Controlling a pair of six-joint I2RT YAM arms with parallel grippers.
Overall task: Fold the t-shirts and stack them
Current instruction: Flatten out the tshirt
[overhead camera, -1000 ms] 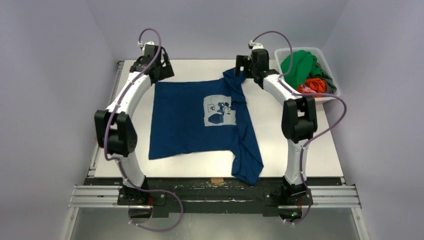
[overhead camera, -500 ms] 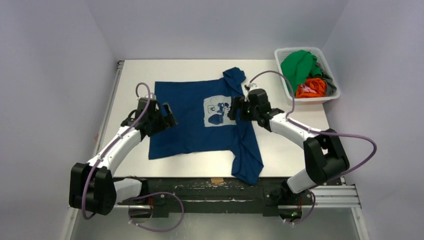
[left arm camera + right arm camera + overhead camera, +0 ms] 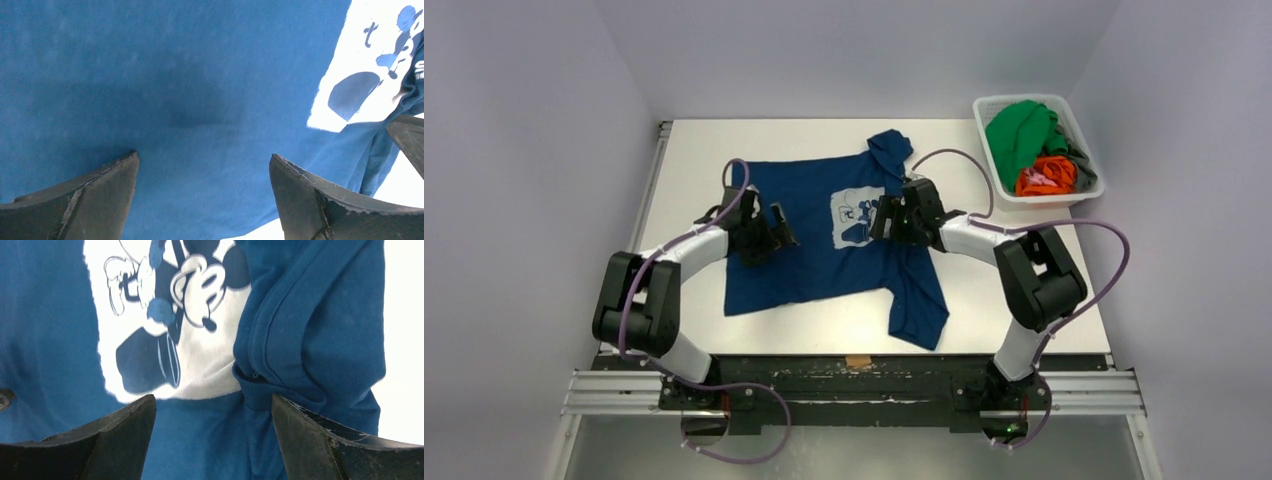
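Above navy t-shirt [image 3: 809,275]: left pincer [image 3: 204,157] released mid-cloth; right pincer [image 3: 213,398] released at folded edge.

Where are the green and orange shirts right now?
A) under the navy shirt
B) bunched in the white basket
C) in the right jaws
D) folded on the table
B: the green shirt and orange shirt lie bunched in the white basket at the far right; only the navy shirt is spread on the table.
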